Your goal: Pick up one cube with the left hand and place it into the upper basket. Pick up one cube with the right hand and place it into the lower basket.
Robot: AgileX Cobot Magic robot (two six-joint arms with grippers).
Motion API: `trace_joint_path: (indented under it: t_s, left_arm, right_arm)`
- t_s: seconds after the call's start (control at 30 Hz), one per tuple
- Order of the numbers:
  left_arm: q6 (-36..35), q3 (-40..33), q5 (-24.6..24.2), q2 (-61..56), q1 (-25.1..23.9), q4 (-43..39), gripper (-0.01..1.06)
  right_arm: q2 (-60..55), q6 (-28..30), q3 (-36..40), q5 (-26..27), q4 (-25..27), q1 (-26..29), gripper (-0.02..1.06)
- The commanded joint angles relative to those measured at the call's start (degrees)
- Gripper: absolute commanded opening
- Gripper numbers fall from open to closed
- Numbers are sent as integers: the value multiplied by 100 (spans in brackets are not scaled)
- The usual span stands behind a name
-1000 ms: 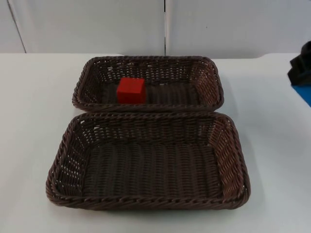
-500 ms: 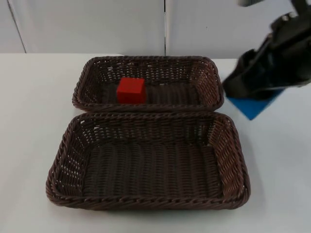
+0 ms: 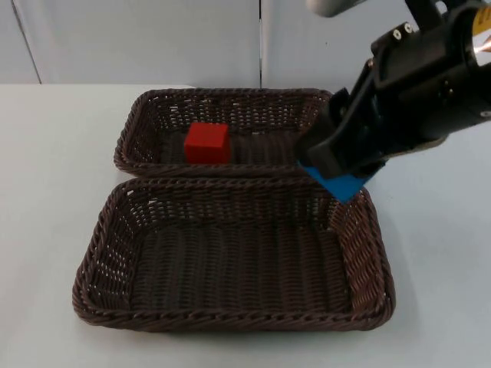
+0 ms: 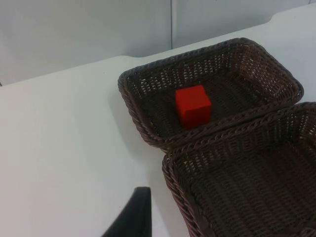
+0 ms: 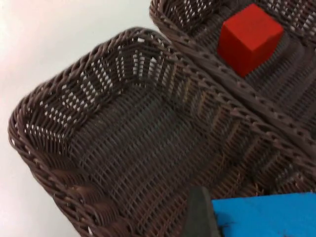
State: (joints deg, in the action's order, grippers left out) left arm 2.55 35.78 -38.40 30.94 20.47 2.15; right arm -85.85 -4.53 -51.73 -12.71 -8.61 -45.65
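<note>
While the right pincer (image 3: 337, 178) hangs over the far right corner of the lower basket (image 3: 92, 264), about 2 o'clock from that basket's middle in the top view, it is clenched on a blue cube (image 3: 343, 185), whose lower corner pokes out beneath the black fingers. That cube sits above the seam where the 2 baskets meet, clear of the wicker floor as far as the top view tells. From the right wrist view the blue cube (image 5: 264, 216) lies beside a dark fingertip, with the lower basket (image 5: 59, 148) open beneath it.

A red cube (image 3: 206, 142) rests inside the upper basket (image 3: 138, 115), toward 9 o'clock from that basket's middle and close to its near wall. The left wrist view gives the same red cube (image 4: 193, 105) on the floor of the upper basket (image 4: 131, 106), and the right wrist view has it (image 5: 249, 38) just past the shared rims. Both baskets stand on the white surface (image 3: 54, 176) with their long sides touching, the upper one at 12 o'clock from the lower one.

The left arm waits off to the side; 1 fingertip of the left pincer (image 4: 131, 217) hovers above bare surface beside the lower basket's corner (image 4: 170, 170), and its fingers stand open.
</note>
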Motion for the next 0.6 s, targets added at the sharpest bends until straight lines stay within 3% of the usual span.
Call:
trace_joint_path:
  t_s: [0.0, 0.2, 0.57]
  left_arm:
    - [-54, -20, 25, -27, 30, 8, 105]
    - [-54, -20, 25, -27, 30, 26, 105]
    - [-54, -20, 25, -27, 30, 34, 105]
  right_arm:
    - [64, 48, -25, 252, -9, -35, 0]
    - [-168, 48, -25, 581, 29, -35, 0]
    - [-1113, -3, -715, 416, 8, -281, 0]
